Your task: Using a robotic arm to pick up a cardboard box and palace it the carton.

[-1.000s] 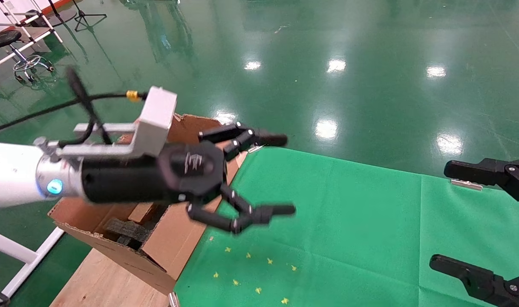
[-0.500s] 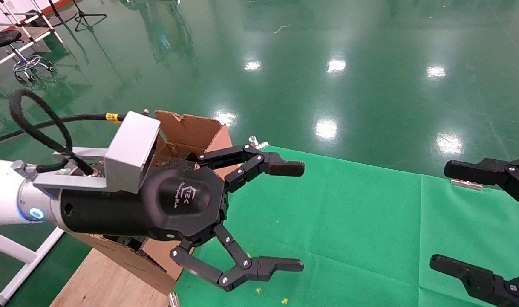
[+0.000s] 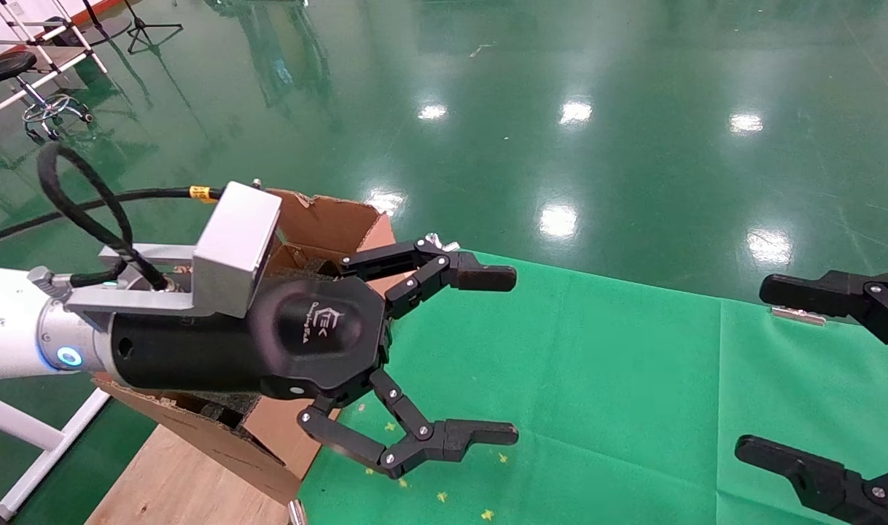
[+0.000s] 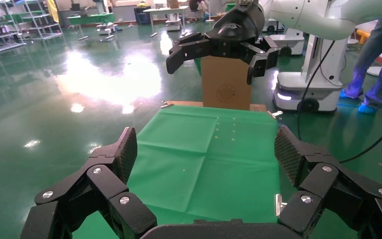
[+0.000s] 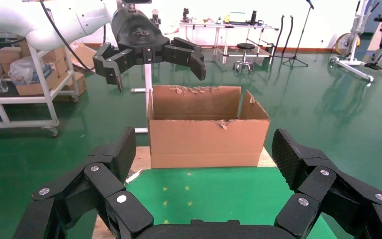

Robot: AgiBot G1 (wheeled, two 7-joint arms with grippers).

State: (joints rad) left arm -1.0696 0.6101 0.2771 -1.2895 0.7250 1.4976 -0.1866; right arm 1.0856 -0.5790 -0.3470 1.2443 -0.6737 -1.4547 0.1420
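My left robotic arm (image 3: 21, 328) reaches in from the left. Its left gripper (image 3: 499, 355) is open and empty, held above the green cloth just right of the carton. It also shows in the right wrist view (image 5: 151, 50). The carton (image 3: 327, 222), large and brown with a torn rim, stands at the table's left end behind the gripper body; its outside shows in the right wrist view (image 5: 206, 139). Its inside is mostly hidden. The small cardboard box is not in view. My right gripper (image 3: 768, 368) is open and empty at the right edge.
A green cloth (image 3: 597, 379) covers the table, with bare wood (image 3: 167, 481) under the carton. An upright closed brown box with a round mark (image 4: 226, 84) stands at the table's right end behind the right gripper (image 4: 219, 50). A white frame (image 3: 43, 437) stands left.
My left gripper has moved slightly nearer the camera, and its jaws are still wide open. The right gripper has not moved.
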